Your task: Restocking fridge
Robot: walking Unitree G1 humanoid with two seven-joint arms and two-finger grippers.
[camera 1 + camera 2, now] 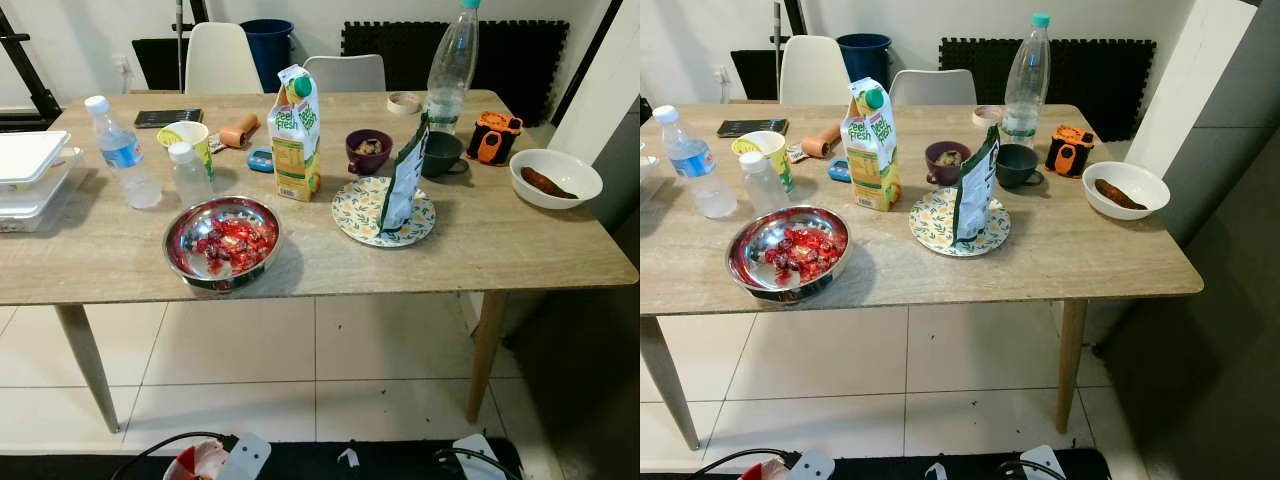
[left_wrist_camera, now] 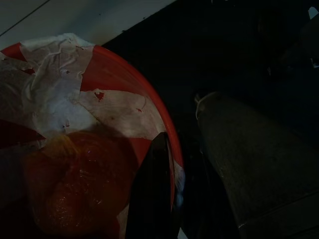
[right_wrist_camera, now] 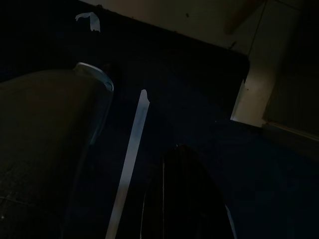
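Note:
A wooden table [image 1: 480, 255] holds a juice carton [image 1: 293, 135], a steel bowl of red fruit [image 1: 222, 243], a small water bottle [image 1: 122, 153], a tall clear bottle [image 1: 452, 65] and a white bowl with a sweet potato [image 1: 555, 178]. My left gripper [image 2: 162, 149] hangs low in front of the table, idle over the rim of a red bowl [image 2: 124, 79] covered with plastic wrap; that red bowl [image 1: 195, 462] also shows in the left eye view. My right gripper [image 3: 182, 149] hangs idle over a dark mat, shut and holding nothing.
A patterned plate [image 1: 355, 215] carries a standing green bag [image 1: 405, 180]. Cups, a small clear bottle, an orange tool [image 1: 495, 137] and white containers [image 1: 30, 165] crowd the table. Two chairs stand behind it. A tall grey surface [image 1: 1230, 150] rises on the right. Tiled floor lies under the table.

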